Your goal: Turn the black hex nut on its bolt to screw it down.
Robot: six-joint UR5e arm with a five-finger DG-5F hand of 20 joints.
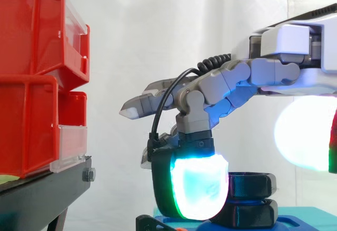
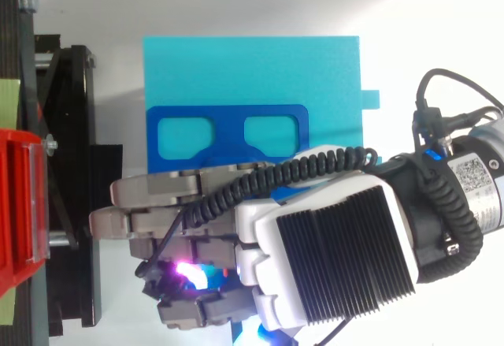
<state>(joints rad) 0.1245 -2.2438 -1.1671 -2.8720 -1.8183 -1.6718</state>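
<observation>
At the far left, two red bins (image 1: 31, 78) are stacked one on the other on a black stand (image 1: 42, 194), each with a clear front panel; a white curtain (image 1: 158, 31) hangs behind everything; from above, the black stand runs down the left edge with one red bin's corner over it, and to its right a teal block (image 2: 252, 70) lies on a white counter (image 2: 441, 15); a blue plate (image 2: 224, 133) with two rounded rectangular cut-outs sits on the teal block's near part; in the side view the black hex nut (image 1: 253, 183) sits low and right of centre, above the blue plate, with another black ring-shaped piece (image 1: 253, 213) directly beneath it; the robot hand (image 1: 226, 83) reaches in from the right edge and hangs over the nut, part of it coming down in front of the nut's left side; the robot hand is half open and not gripping the nut; from above, the robot hand (image 2: 339, 243) covers the lower edge of the blue plate and the nut is hidden under it.
</observation>
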